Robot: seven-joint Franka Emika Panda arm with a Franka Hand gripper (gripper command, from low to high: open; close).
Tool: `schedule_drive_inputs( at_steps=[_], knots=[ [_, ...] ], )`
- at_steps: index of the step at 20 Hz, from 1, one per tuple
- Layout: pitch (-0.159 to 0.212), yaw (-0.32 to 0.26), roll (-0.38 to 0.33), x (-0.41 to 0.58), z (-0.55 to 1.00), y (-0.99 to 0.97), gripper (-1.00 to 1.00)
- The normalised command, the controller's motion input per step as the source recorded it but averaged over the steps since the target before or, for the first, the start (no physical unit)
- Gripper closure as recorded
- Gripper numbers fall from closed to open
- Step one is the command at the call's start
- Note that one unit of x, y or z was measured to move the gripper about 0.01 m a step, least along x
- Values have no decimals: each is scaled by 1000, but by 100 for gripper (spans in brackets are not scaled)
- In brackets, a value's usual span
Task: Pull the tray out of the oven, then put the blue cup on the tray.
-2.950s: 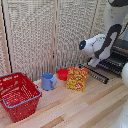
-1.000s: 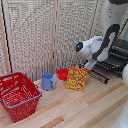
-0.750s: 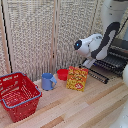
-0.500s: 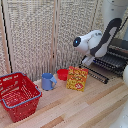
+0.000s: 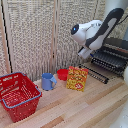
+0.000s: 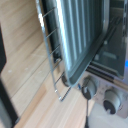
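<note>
The tray (image 5: 109, 60), a ribbed grey pan on a wire rack, sticks out of the front of the black and silver oven (image 5: 120, 46) at the exterior view's right. In the wrist view the tray (image 6: 82, 30) fills the middle, above the oven's knobs (image 6: 89, 88). My gripper (image 5: 84, 51) hangs in the air to the left of the tray's front edge, apart from it, open and holding nothing. One dark finger (image 6: 3, 55) shows at the edge of the wrist view. The blue cup (image 5: 48, 81) stands upright on the wooden table, well to the left of the gripper.
A small red bowl (image 5: 62, 74) sits behind a yellow and red box (image 5: 77, 78), between the cup and the oven. The oven's open door (image 5: 96, 74) juts out low. A red basket (image 5: 17, 95) stands at the left. A slatted screen closes the back.
The arm has lifted and swung toward the exterior view's left, away from the tray's front edge. The cup, bowl, box and basket have not moved.
</note>
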Motion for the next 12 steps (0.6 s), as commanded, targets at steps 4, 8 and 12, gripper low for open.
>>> schedule_drive_inputs(
  at_steps=[4,8,12],
  knots=[
    [-97,-143,269,156,156,389,-100],
    [-76,-137,291,143,149,404,-100],
    [-58,-137,302,114,153,413,-100]
  ],
)
